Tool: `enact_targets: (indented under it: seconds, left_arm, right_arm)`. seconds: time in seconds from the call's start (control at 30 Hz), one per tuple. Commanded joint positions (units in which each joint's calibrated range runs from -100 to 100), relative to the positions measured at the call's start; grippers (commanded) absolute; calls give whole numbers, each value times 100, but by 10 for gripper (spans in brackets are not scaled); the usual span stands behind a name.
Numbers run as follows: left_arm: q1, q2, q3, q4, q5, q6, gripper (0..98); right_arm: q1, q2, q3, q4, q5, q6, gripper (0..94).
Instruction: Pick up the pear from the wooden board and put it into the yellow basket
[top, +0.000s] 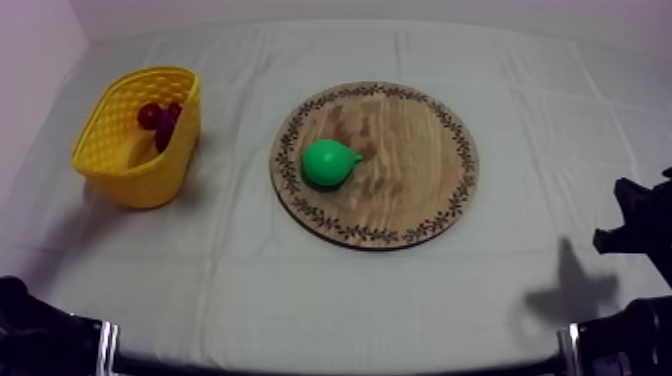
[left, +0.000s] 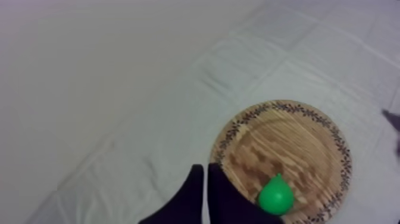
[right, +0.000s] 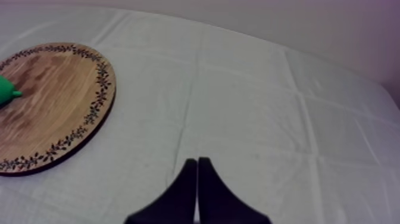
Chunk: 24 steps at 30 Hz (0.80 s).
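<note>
The tabletop (top: 300, 290) is lying under its grey-white cloth, carrying everything within reach of both arms. The round wooden board (top: 410, 160) is sitting near the middle as the pick-up spot. The yellow basket (top: 130, 165) is standing well apart to its left, mouth opening upward to take fruit. Something dark red is lying inside, though I cannot tell its kind. The pear (top: 328, 162) is resting untouched on the board's left part, the side facing the basket. The left gripper (left: 205, 187) is hovering high above the table, its fingers pressing together on nothing. I am guessing this arm suits the job, being on the basket's side. The right gripper (right: 197, 176) is hanging over bare cloth beside the board, fingers likewise closed and empty.
</note>
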<state>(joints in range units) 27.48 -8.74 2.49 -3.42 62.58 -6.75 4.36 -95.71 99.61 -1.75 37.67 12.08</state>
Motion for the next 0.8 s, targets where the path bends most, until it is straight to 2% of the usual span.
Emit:
enact_targets:
  seconds: [0.0,0.37,0.57,0.77]
  left_arm:
    - [131,182,-27,-67,24,49,0]
    - [435,1235,-163,-338,7,159,0]
    - [447,1612,-108,-362,-2,92,0]
    - [429,1763,-154,-348,180,-113,0]
  right_arm:
    - [1,-5,5,2,0,1,3]
    - [1,-5,5,2,0,1,3]
    - [1,-5,5,2,0,1,3]
    - [1,-5,5,2,0,1,3]
